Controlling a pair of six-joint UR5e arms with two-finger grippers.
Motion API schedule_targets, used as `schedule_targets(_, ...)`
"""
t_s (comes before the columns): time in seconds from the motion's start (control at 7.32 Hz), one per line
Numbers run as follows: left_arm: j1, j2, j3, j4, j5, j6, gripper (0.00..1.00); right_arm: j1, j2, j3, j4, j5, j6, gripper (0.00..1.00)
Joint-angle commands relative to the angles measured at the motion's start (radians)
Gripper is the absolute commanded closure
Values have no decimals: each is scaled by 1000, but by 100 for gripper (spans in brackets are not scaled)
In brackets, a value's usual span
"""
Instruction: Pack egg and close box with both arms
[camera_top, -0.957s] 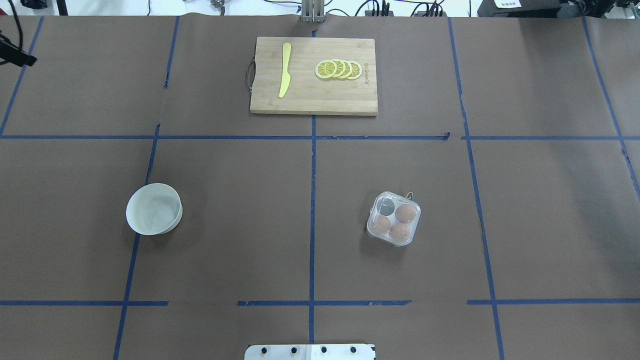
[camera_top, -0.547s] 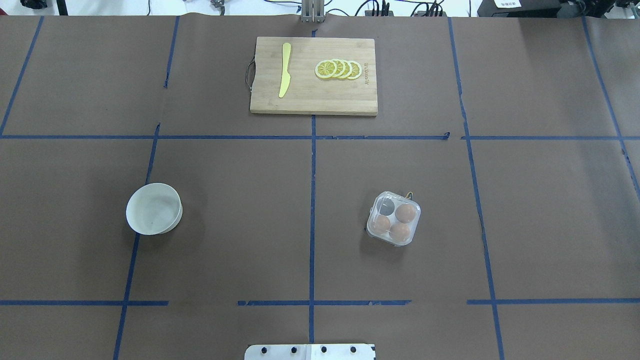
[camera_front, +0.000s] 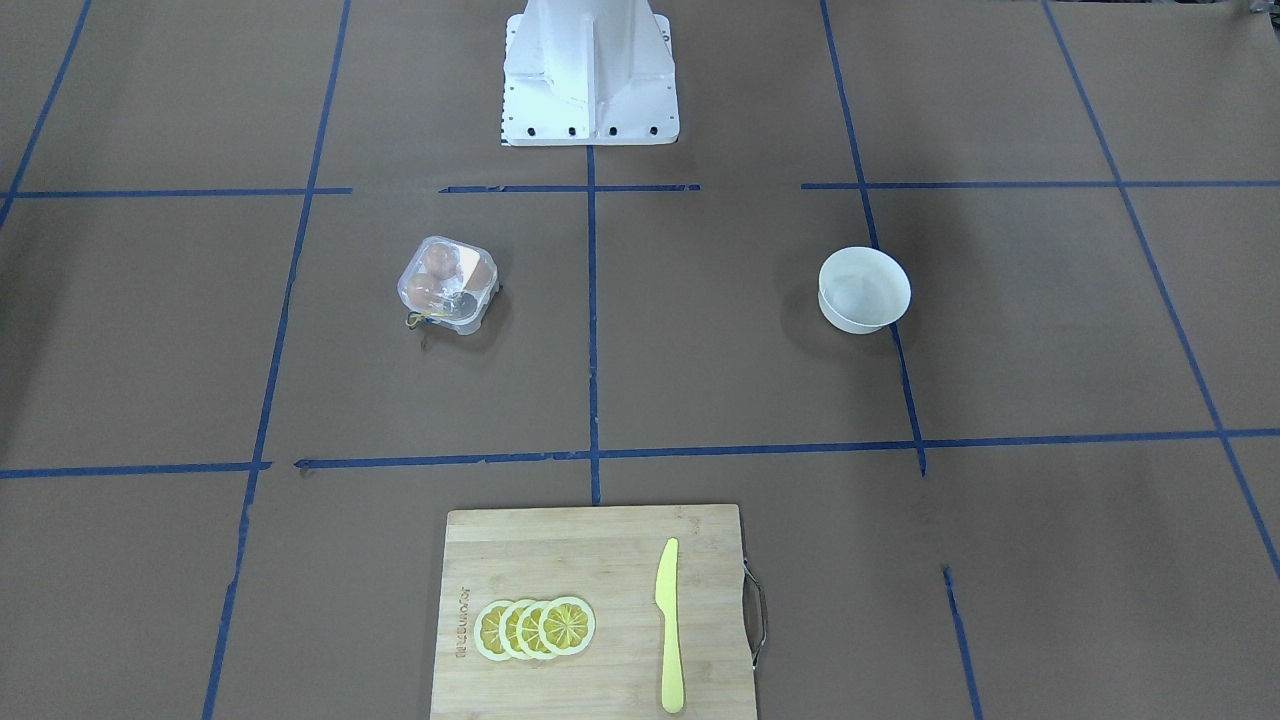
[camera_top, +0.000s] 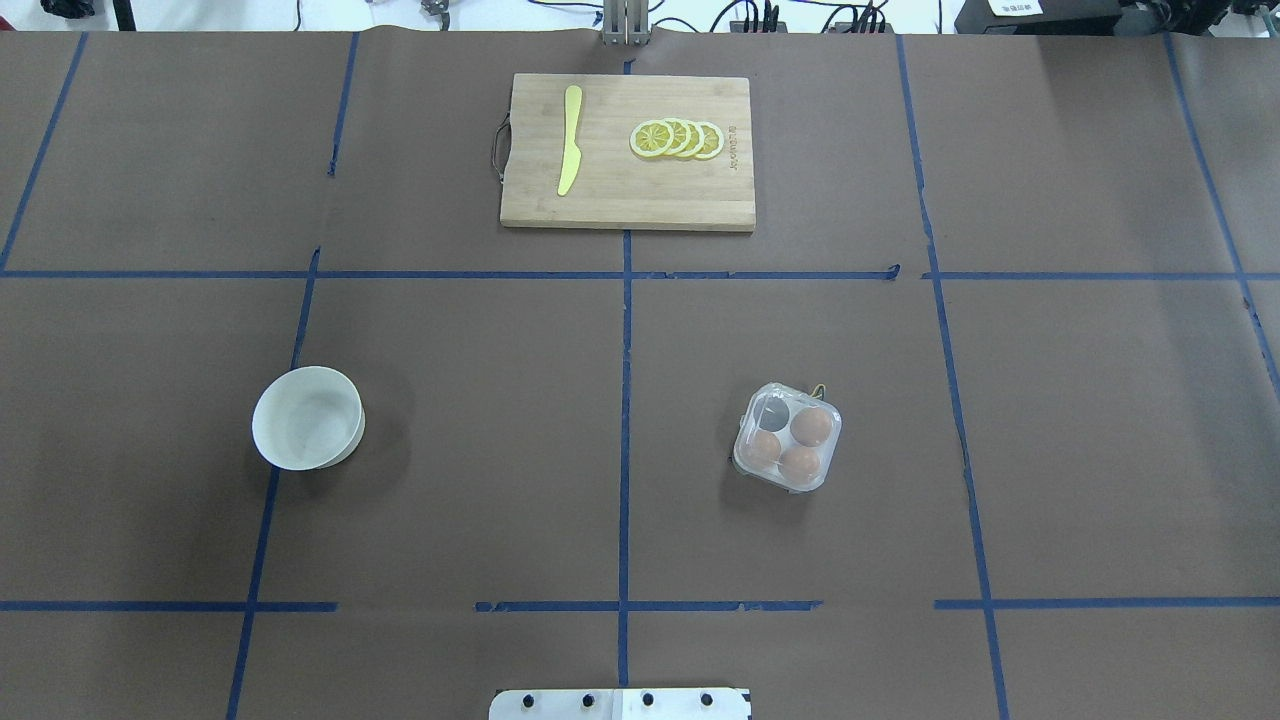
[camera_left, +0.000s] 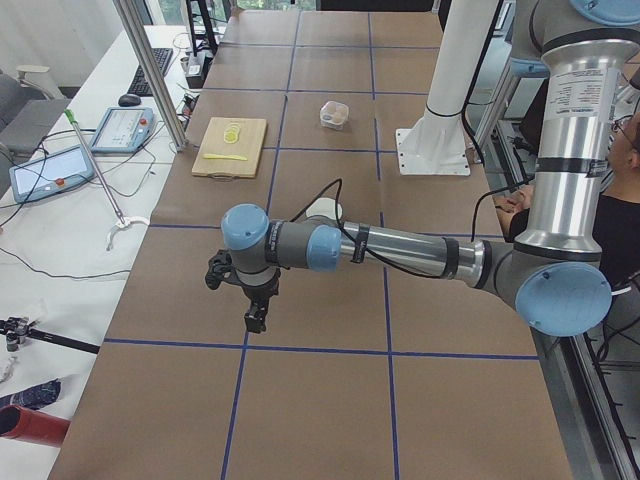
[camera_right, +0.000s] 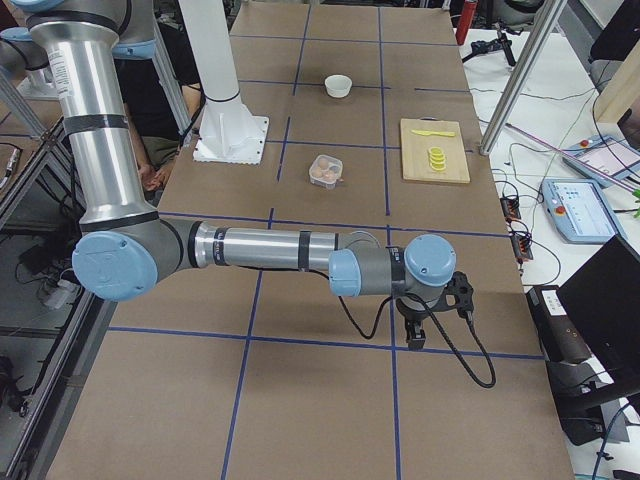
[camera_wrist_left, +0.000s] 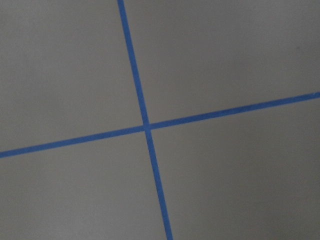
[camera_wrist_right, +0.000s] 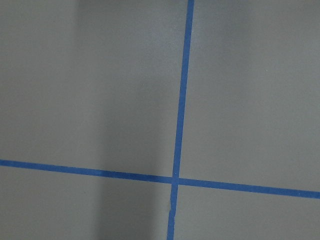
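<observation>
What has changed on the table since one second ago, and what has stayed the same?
Both tools moved: the left one went outward past the overhead view's left edge and now hangs over the table at its left end. Nothing was taken hold of or let go. The box, its eggs, the bowl and the cutting board stayed in place.

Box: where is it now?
Overhead view: the box sits on the robot's right, right of the centre tape line, level with the white bowl.

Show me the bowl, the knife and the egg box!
bowl (camera_top: 300, 425): overhead view, its bare inside.
knife (camera_top: 570, 140): overhead view, its middle.
box (camera_top: 771, 410): overhead view, its empty cell.
</observation>
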Motion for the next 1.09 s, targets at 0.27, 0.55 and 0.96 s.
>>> schedule_targets(0.27,12,-60,20,81,7,5,0,-2,24,0,2,-1,15,0)
schedule_targets(0.55,8,-10,-4,74,-16,-1,0,-4,27,-3,1,-2,17,0)
schedule_targets(0.96,5,89,-16,11,-70,3,0,-13,46,-3,1,1,15,0)
